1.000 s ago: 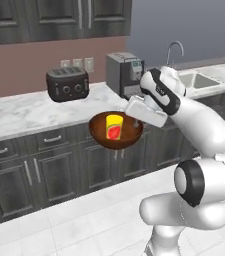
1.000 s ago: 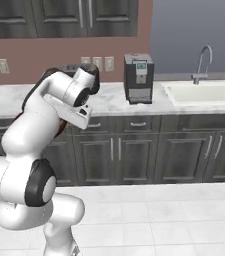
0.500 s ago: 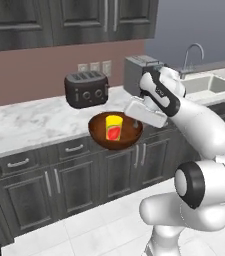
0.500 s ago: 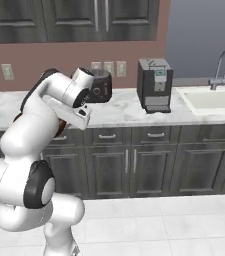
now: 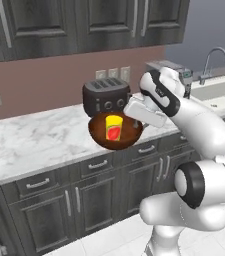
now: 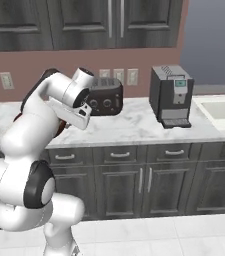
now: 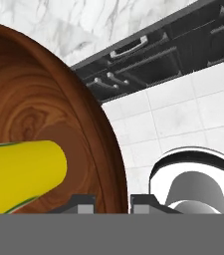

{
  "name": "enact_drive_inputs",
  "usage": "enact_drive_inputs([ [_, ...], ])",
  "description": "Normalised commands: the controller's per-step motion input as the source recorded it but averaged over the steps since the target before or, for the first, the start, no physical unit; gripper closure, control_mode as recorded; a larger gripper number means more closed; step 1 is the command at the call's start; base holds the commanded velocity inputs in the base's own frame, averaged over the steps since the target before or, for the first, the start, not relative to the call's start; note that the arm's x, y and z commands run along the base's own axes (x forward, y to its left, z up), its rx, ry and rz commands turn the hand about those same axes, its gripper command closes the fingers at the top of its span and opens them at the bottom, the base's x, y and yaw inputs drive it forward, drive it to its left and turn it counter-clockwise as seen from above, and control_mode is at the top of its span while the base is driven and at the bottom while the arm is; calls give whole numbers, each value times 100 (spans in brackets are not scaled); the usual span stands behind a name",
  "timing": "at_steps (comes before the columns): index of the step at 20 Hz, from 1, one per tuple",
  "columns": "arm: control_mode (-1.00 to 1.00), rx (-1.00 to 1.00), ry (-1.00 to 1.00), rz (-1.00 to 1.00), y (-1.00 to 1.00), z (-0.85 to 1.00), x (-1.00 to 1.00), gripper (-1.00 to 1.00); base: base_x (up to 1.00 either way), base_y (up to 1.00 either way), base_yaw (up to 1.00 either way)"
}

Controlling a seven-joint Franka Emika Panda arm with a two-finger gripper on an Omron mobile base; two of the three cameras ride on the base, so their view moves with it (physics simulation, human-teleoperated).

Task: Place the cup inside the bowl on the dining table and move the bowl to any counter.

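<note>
Yellow cup (image 5: 114, 127) stands upright inside the wooden bowl (image 5: 115, 131); I see it standing on the bowl's bottom in the hand view. My gripper (image 7: 112, 200) pinches the bowl's rim, one finger inside, one outside. Bowl is held in the air over the front edge of the counter (image 5: 39, 140), just in front of the black toaster (image 5: 105, 95). Coffee machine (image 6: 170, 96) sits further right on the counter, sink (image 6: 221, 110) at its right end.
</note>
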Motion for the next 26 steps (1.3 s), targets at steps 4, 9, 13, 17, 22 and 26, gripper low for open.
enact_drive_inputs([
  [4,100,0,0,0,0,0,0,100,47,56,-4],
  [9,100,0,0,0,0,0,0,100,25,48,-3],
  [13,100,0,0,0,0,0,0,100,0,6,0],
  [17,100,0,0,0,0,0,0,100,0,0,0],
  [22,100,0,0,0,0,0,0,100,0,0,0],
  [26,-100,0,0,0,0,0,0,100,0,0,0],
])
